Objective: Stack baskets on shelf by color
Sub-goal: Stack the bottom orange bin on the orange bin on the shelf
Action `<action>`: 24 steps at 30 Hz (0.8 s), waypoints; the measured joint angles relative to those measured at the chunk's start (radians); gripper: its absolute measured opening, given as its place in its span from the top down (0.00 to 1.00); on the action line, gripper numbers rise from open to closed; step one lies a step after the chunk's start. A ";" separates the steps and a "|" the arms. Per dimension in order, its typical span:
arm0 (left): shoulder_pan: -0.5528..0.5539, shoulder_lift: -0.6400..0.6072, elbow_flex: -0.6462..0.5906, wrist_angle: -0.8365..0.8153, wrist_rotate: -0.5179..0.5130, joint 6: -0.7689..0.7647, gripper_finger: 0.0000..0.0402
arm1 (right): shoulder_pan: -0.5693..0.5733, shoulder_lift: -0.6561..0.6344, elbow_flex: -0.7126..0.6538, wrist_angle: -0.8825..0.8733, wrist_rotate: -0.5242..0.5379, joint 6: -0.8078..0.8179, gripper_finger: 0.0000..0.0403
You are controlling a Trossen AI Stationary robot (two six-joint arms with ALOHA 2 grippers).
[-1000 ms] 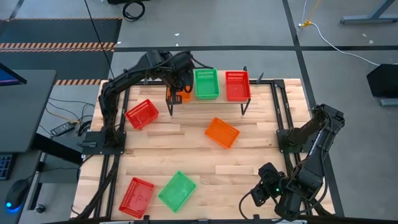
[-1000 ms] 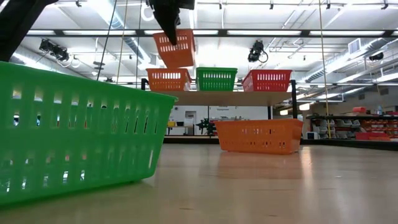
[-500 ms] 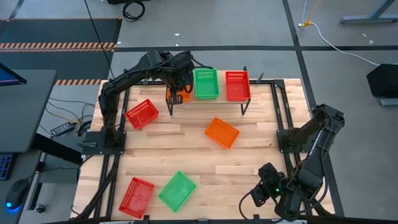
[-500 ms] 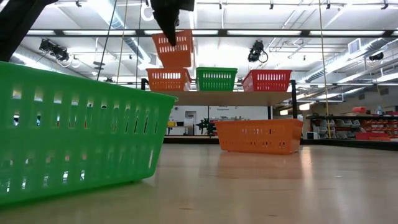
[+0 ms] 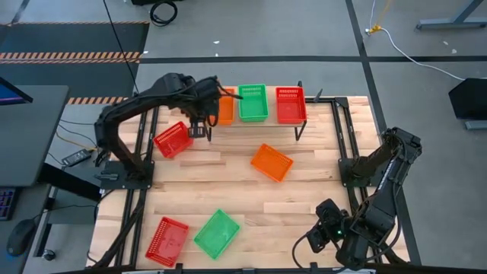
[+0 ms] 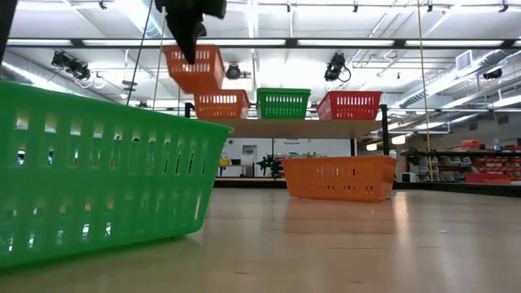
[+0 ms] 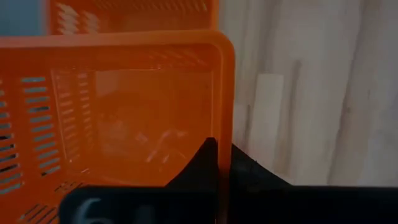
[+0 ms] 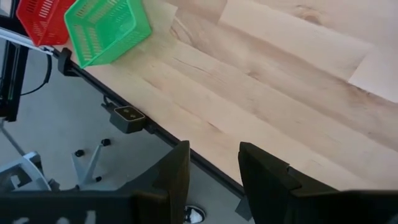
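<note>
My left gripper [image 6: 193,54] is shut on an orange basket [image 6: 194,68], which hangs tilted in the air, above and to the left of the shelf [image 6: 285,128]. On the shelf's wooden top stand an orange basket [image 6: 221,104], a green one [image 6: 282,103] and a red one [image 6: 349,106], side by side on their bottoms. My right gripper [image 8: 211,169] waits open over the table's near right corner. In the high view my left arm hides most of the held basket. My left gripper pinches one side wall of the orange basket at its rim [image 7: 224,118], one finger [image 7: 200,163] inside the basket and the other [image 7: 250,169] outside. The fingers come from above, pointing steeply down. The basket is lifted clear and hangs tilted below them.
Flat on the wooden table lie a red basket [image 5: 173,139] near my left arm, an orange one [image 5: 272,162] in the middle, and a red [image 5: 167,240] and a green one [image 5: 217,234] at the near left. The green one fills the low view's left.
My left gripper has carried the orange basket from above the shelf's orange basket toward the table's left edge and slightly down, most of it in the last half second. The basket stays tilted and clear of the shelf. The grip has not changed.
</note>
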State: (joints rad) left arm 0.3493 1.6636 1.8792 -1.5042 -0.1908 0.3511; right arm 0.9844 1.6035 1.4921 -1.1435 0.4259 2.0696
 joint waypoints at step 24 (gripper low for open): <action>0.008 0.106 0.044 0.147 0.052 0.058 1.00 | -0.018 0.000 0.000 0.028 -0.005 0.004 0.65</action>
State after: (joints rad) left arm 0.3576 1.7691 1.9228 -1.3572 -0.1386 0.4089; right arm 0.9661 1.6033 1.4921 -1.1155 0.4211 2.0733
